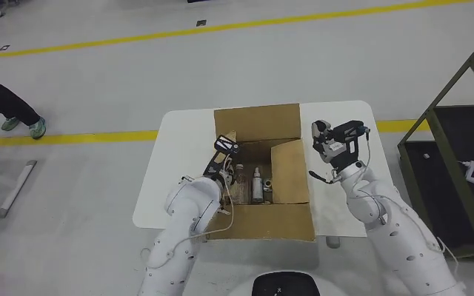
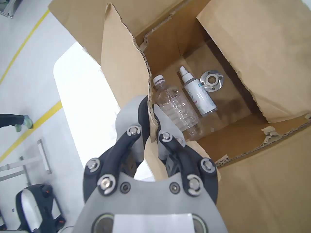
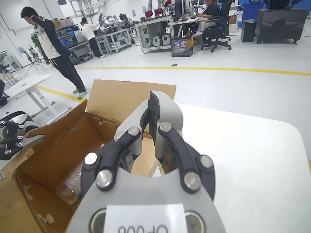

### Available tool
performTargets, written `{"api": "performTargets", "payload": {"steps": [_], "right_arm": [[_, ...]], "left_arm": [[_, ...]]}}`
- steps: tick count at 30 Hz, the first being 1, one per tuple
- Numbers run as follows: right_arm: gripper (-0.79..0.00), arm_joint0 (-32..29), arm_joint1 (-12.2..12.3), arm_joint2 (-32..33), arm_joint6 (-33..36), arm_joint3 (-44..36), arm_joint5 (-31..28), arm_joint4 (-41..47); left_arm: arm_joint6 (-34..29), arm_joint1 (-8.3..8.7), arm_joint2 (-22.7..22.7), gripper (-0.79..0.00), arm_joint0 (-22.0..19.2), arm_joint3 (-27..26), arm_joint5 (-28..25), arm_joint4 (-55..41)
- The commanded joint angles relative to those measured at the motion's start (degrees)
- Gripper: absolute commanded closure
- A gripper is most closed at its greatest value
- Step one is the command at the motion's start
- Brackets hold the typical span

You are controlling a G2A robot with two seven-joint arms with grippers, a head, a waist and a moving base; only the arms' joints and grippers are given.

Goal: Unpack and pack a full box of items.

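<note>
Left wrist view: left gripper (image 2: pixel 150 120) pinched on the torn side flap (image 2: pixel 121 69) of the box (image 2: pixel 243 195), with a clear bottle (image 2: pixel 177 107), spray bottle (image 2: pixel 198 93) and metal flange (image 2: pixel 211 80) on the floor inside just past its fingertips, while the right gripper (image 3: pixel 153 105) is closed on nothing beside the box.

No writing can be read with certainty: a white sticker (image 3: pixel 145 218) on the base of the right hand (image 3: pixel 153 112) carries dark characters, upside down and cut off at the edge, and the spray bottle (image 2: pixel 198 94) lying in the box (image 2: pixel 245 37) has a label whose print is too small to make out.
</note>
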Motion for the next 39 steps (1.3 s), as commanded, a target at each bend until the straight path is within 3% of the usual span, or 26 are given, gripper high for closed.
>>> {"api": "performTargets", "payload": {"steps": [1,4,5,6,7,13,25,39], "right_arm": [[0.000,0.84,-0.01,0.27,1.37,0.73,-0.78,1.19],[0.000,1.99,-0.02,0.40,3.12,1.78,-1.50,2.00],[0.000,2.40,-0.04,-0.04,4.70,2.40,-2.77,2.61],[0.000,2.83,-0.02,-0.23,5.62,2.76,-3.48,2.46],[0.000,3.06,-0.01,-0.66,6.64,3.18,-4.34,2.17],[0.000,4.02,-0.04,-2.52,10.60,5.23,-7.12,1.34],[0.000,4.49,-0.08,-2.04,9.96,6.03,-5.95,1.83],[0.000,4.38,-0.14,-1.82,9.50,6.85,-4.67,2.18]], "left_arm": [[0.32,-0.11,-0.96,0.000,0.13,-0.74,1.62,-3.05],[1.66,-0.09,-2.33,0.000,0.13,-1.55,2.96,-4.56],[2.33,-0.06,-2.65,-0.262,0.34,-1.68,3.29,-4.60],[2.62,-0.03,-2.87,-0.610,0.49,-1.66,3.32,-4.83],[2.62,0.04,-3.10,-0.785,0.49,-1.59,3.07,-4.38],[0.93,0.59,-3.42,-0.785,-0.16,-1.17,0.77,2.19],[-0.60,2.05,-6.40,-0.785,-1.39,2.00,-5.14,19.06],[2.76,2.10,-5.11,-0.785,-1.03,9.06,-6.06,24.64]]}}
